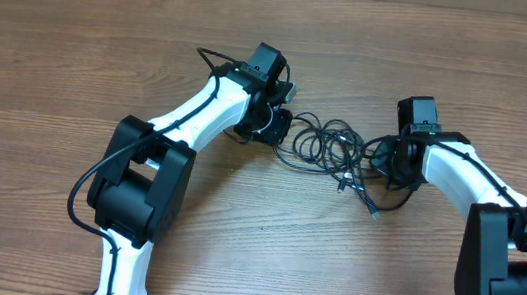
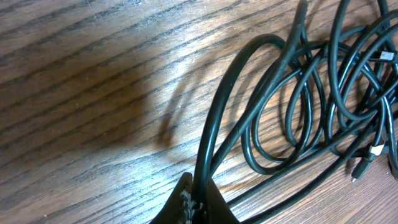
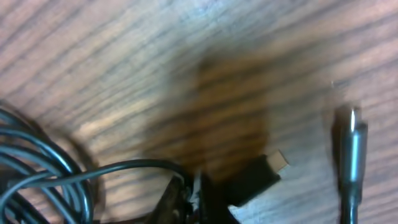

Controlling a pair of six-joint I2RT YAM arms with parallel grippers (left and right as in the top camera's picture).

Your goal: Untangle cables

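Note:
The cables (image 1: pixel 329 146) lie in a black tangle of loops on the wooden table between my two arms. My left gripper (image 1: pixel 274 121) sits at the tangle's left edge; in the left wrist view it (image 2: pixel 196 200) is shut on one strand that rises from the fingertips into the loops (image 2: pixel 311 106). My right gripper (image 1: pixel 393 159) is at the tangle's right edge. In the right wrist view it (image 3: pixel 194 194) is shut on a cable just behind a black plug with a silver tip (image 3: pixel 264 171). Another plug (image 3: pixel 351 146) shows to the right.
One cable end with a plug (image 1: pixel 374 214) trails toward the front of the wooden table (image 1: pixel 52 61). Small plug ends (image 2: pixel 375 151) lie at the right of the left wrist view. The arms' white links and black bases stand along the front edge.

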